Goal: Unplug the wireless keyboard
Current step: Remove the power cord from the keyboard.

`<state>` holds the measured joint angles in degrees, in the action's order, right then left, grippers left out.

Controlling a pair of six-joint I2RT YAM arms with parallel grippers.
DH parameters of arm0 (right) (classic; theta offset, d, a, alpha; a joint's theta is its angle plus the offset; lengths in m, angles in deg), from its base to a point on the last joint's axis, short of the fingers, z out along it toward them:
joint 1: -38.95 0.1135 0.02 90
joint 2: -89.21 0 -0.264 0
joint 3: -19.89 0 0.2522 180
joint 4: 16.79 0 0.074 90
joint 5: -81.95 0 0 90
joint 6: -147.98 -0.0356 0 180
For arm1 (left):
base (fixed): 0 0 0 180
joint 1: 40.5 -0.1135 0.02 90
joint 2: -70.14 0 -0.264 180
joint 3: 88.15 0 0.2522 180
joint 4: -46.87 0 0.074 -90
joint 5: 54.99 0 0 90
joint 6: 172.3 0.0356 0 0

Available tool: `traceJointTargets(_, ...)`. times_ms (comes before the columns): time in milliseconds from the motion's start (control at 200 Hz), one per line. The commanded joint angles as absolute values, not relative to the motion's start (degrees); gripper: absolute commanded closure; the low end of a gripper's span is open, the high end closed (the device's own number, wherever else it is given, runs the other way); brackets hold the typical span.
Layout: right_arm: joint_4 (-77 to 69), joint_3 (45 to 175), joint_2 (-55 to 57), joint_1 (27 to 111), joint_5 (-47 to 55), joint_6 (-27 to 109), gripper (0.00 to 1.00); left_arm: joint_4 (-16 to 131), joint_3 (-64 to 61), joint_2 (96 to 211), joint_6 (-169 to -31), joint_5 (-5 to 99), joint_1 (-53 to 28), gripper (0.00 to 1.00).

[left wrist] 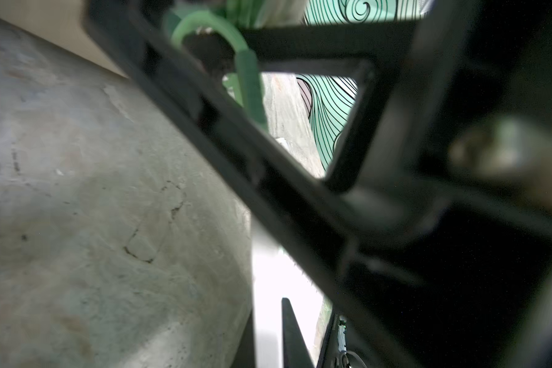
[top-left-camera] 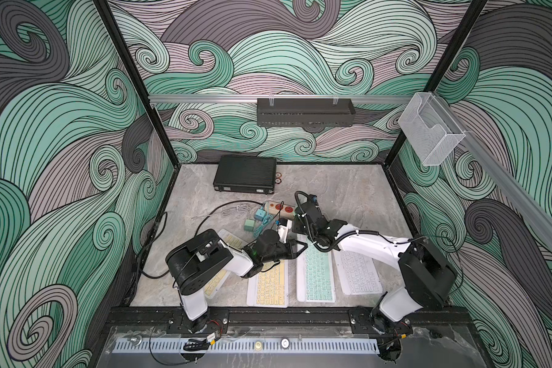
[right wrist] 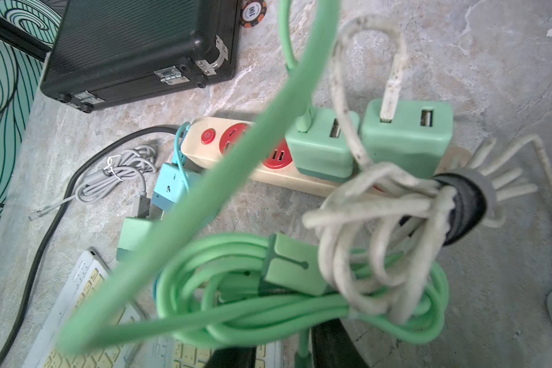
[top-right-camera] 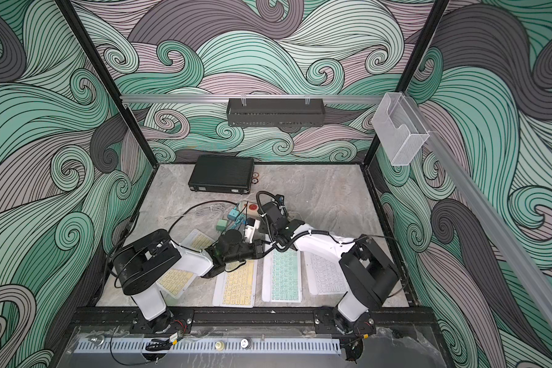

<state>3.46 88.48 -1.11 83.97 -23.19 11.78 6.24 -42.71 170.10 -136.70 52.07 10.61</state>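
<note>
Top view: left pincer [top-left-camera: 298, 248] closed at green keyboard [top-left-camera: 315, 275] edge; right pincer [right wrist: 281, 353] parted above green cable [right wrist: 268, 313]

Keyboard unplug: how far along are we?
Done: nothing confirmed. The green cable is plugged into a charger on the power strip. In hand: left gripper shut at the far edge of the green keyboard, a green plug beside it; right gripper open, the cable running between its fingers. Left: the plug's keyboard end is hidden, so pulling it clear is unverified.

Power strip [top-left-camera: 279, 208] lies between case [top-left-camera: 245, 174] and keyboards [top-left-camera: 315, 274].
</note>
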Motion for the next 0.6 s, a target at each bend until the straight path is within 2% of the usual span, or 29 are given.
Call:
traceJointTargets(0,4.23,88.36,1.52,83.69,-23.24,10.43,0.69,8.24,-43.18,167.46,-130.48,50.78,11.60,1.00)
traceJointTargets(135,3.97,87.19,4.24,83.65,-22.82,10.00,0.69,8.39,-43.55,166.77,-130.47,50.31,11.75,1.00)
traceJointTargets(245,4.30,86.92,5.35,83.67,-22.57,9.99,0.79,8.16,-43.54,167.00,-130.80,50.30,11.94,1.00)
traceJointTargets(595,4.09,86.00,4.76,83.34,-22.79,9.72,0.99,7.76,-43.74,166.75,-130.87,50.48,12.00,1.00)
